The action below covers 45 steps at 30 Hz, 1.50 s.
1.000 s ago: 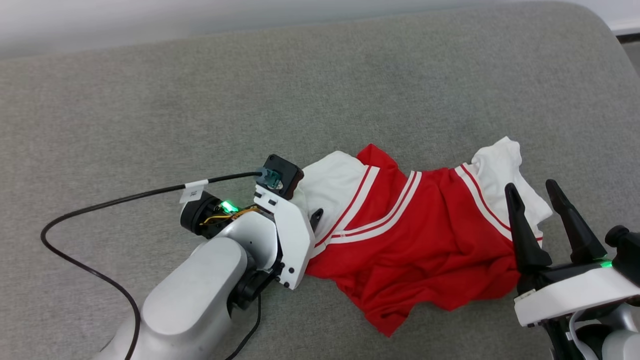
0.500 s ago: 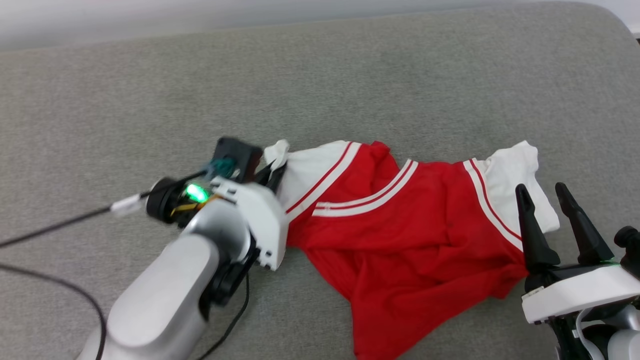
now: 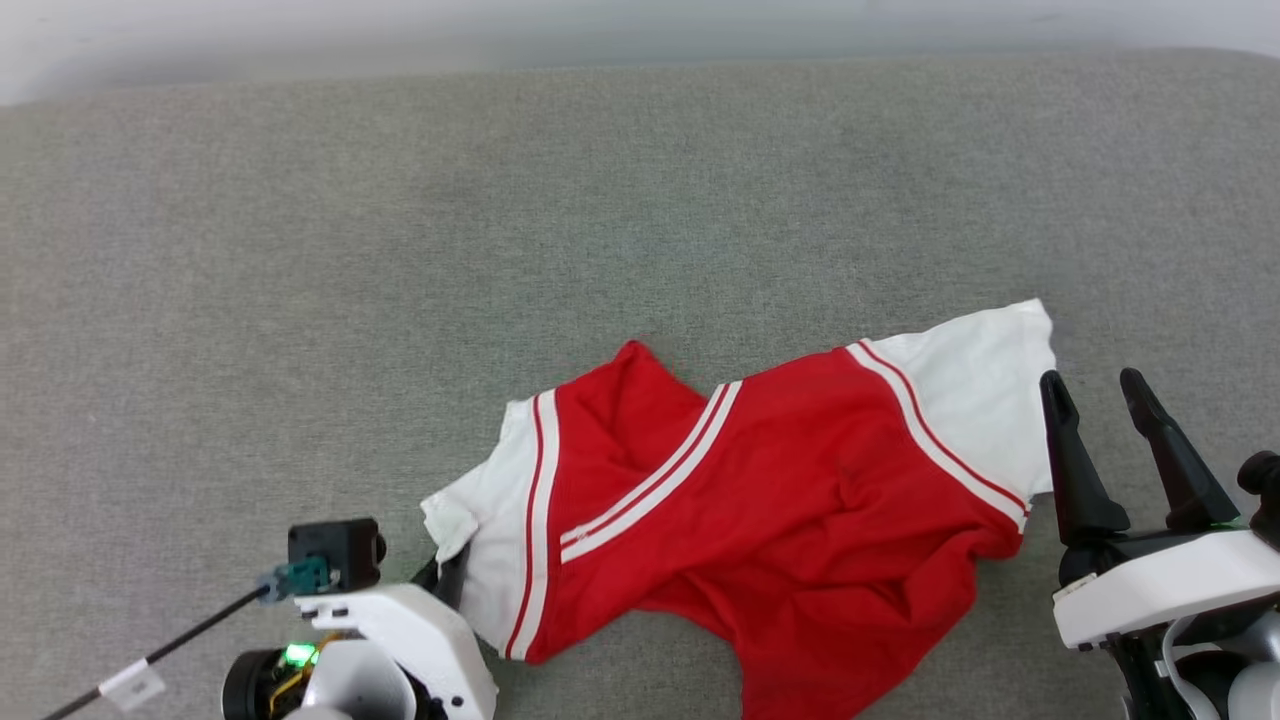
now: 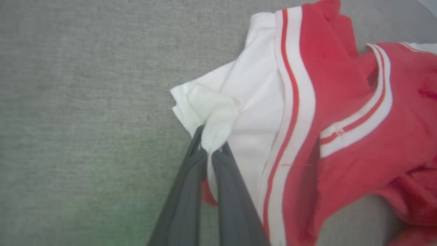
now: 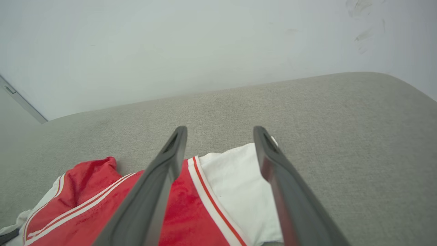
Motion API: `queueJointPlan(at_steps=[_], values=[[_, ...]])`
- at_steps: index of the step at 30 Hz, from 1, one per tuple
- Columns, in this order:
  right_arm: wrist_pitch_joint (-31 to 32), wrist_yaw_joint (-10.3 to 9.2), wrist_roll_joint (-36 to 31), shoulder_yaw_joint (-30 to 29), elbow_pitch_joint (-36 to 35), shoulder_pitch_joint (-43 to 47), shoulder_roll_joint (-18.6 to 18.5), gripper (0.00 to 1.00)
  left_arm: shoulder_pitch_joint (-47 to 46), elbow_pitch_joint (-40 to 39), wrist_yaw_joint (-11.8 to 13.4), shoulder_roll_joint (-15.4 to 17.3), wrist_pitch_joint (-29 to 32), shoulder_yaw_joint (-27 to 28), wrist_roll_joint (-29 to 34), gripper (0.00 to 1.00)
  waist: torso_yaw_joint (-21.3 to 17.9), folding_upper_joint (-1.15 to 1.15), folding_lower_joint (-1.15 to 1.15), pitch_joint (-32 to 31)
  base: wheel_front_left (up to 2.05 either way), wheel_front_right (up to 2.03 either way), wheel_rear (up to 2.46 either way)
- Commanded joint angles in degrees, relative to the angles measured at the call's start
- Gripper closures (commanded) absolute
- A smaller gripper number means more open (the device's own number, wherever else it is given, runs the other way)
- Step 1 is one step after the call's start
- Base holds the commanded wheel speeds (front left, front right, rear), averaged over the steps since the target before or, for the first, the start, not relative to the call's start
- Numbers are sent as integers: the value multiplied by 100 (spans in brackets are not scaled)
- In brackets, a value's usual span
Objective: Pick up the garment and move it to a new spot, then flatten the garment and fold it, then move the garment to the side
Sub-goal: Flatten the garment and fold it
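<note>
One broad grey cushioned surface [image 3: 400, 250] carries everything, and the garment [image 3: 800, 520] lies on its near part, between the two arms, with its red body rumpled and a white sleeve at each end. No print shows on the face turned up.

The biggest change is in the garment's lie. A second ago it sat bunched further up the surface. Now it is drawn out longer and lower, towards the robot's left, with the striped trim running in straighter lines. The head camera has shifted as well, so part of that apparent move belongs to the view.

The left gripper [image 4: 209, 153] accounts for the rest. A second ago its fingers stood apart at the sleeve; now they are pressed together on a puckered corner of the white sleeve [image 4: 239, 102], and the arm has pulled back to the lower left of the head view.

The right gripper [image 3: 1092, 385] has not changed: its fingers are spread wide, holding nothing, just beside the other sleeve [image 3: 975, 390], which now lies flatter.

I judge the pick-up to be secured and the flattening under way as a pull on one sleeve corner. Folding is not yet begun, and the pinch is small, so a slip is possible.
</note>
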Motion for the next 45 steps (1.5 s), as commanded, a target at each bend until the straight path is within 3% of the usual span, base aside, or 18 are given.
queueJointPlan(at_steps=[1, 15, 22, 29, 38, 45], values=[[21, -4, -32, 0, -21, 20, -9, 0, 95, 39, 5, -46, -74, 51, -64, 0, 30, 0, 0, -36, 0, 0, 0], [231, -4, -89, -107, -141, 219, 0, 0, -251, 67, 110, -103, -2039, 358, 841, 0, 29, 0, 0, -524, 0, 0, 0], [630, -4, 106, -534, 71, 322, 6, 0, -246, -128, 122, -112, -2400, 314, 1152, 0, -30, 0, 0, -762, 0, 0, 0], [1558, -4, 768, -870, 948, -172, -589, 0, -279, -524, 221, -119, -2382, 229, 1308, 0, 7, 0, 0, -691, 0, 0, 0], [3180, -4, 1411, -598, 2187, -1468, -1364, 0, -538, -784, 231, -210, -2377, 132, 1409, 0, 247, 0, 0, -197, 0, 0, 0], [3595, -4, 1496, -177, 2976, -2524, -1708, 0, -835, -699, 111, -384, -2456, 67, 1430, 0, 560, 0, 0, 329, 0, 0, 0]])
